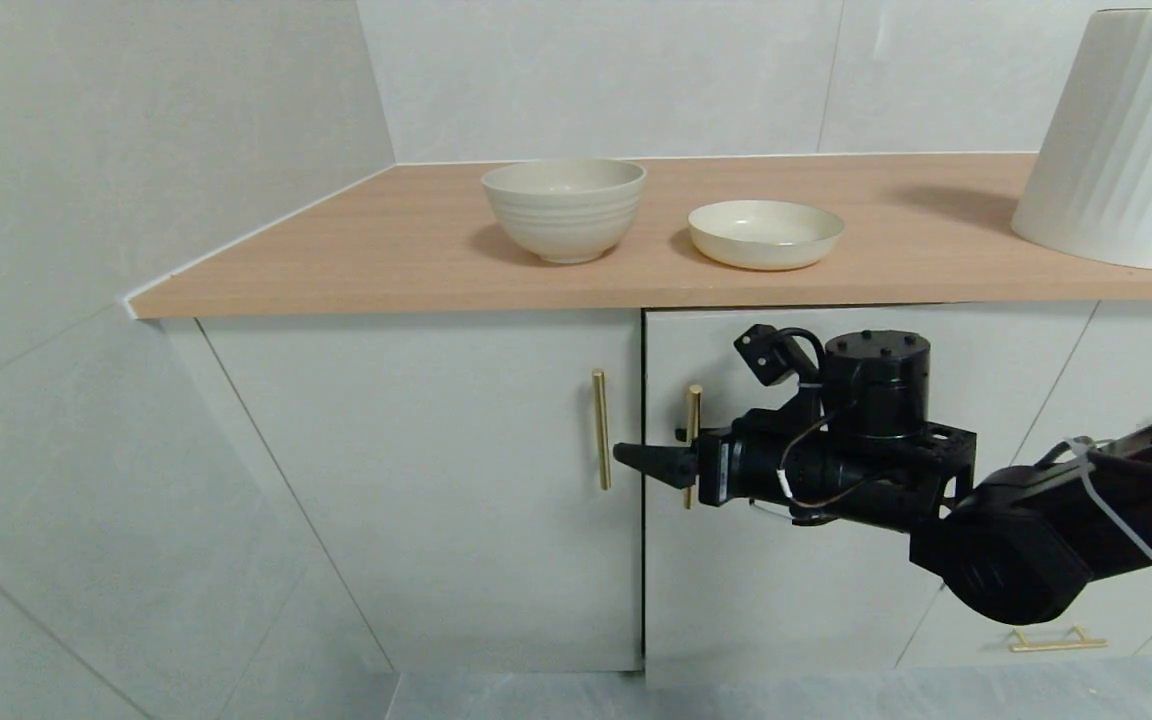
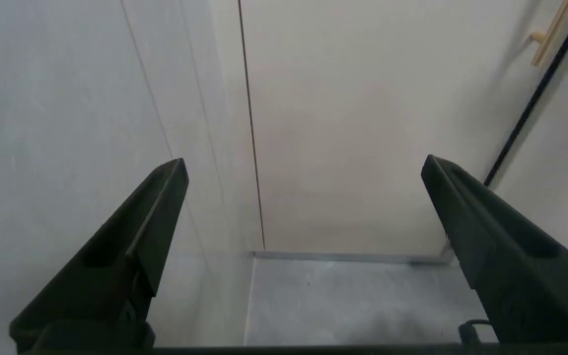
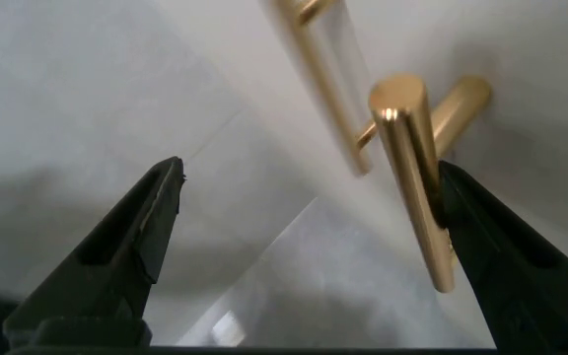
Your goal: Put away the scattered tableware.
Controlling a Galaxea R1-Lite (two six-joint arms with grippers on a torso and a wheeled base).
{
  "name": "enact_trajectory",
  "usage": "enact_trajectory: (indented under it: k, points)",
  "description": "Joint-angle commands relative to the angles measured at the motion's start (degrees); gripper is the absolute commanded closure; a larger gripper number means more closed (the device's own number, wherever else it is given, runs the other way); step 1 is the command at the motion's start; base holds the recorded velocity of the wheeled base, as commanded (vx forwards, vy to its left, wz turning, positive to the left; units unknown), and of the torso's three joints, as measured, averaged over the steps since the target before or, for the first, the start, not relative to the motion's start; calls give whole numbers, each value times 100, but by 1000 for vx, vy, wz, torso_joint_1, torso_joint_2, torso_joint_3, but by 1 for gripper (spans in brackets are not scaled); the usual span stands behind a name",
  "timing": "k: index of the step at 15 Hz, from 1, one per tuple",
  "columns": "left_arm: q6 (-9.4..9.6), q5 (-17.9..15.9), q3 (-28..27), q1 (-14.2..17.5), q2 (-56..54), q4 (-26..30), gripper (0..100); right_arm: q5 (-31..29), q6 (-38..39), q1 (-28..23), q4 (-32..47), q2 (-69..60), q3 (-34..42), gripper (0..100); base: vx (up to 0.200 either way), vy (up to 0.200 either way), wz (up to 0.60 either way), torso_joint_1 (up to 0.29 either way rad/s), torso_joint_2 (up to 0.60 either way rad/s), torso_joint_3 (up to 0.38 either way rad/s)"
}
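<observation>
Head view: your right gripper [image 1: 658, 463] sits centre frame, jaws spread about the gold door handle [image 1: 694, 410]. Bowl [image 1: 564, 208] and shallow dish [image 1: 765, 232] stand upper centre on the countertop [image 1: 336, 270].

You see a countertop [image 1: 836, 270] with a wood-grain finish, matt and smooth. The deep bowl [image 1: 564, 210] looks like glazed ceramic with faint ridged bands; the shallow dish [image 1: 765, 233] is smoother and glossier. The door handle [image 3: 409, 177] is polished brass-coloured metal (bright enough to throw highlights). The cabinet door [image 1: 436, 480] is plain and matt. The right gripper [image 1: 636, 460] looks like matt black plastic.
</observation>
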Motion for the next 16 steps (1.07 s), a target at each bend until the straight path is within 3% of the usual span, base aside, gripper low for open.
enact_trajectory:
  k: [1, 11, 15, 16]
  points:
    - [-6, 4, 0, 1, 0, 4, 0, 254, 1, 30, -7, -447, 344, 0, 0, 0, 0, 0, 0, 0]
    - [21, 4, 0, 1, 0, 4, 0, 887, 10, 452, -7, -1976, 2102, 0, 0, 0, 0, 0, 0, 0]
    - [188, -48, -9, 1, 0, -57, 0, 887, 19, 478, -7, -2055, 2172, 0, 0, 0, 0, 0, 0, 0]
    - [135, -250, -141, 1, 0, -145, 0, 887, 19, 478, -16, -2081, 2207, 0, 0, 0, 0, 0, 0, 0]
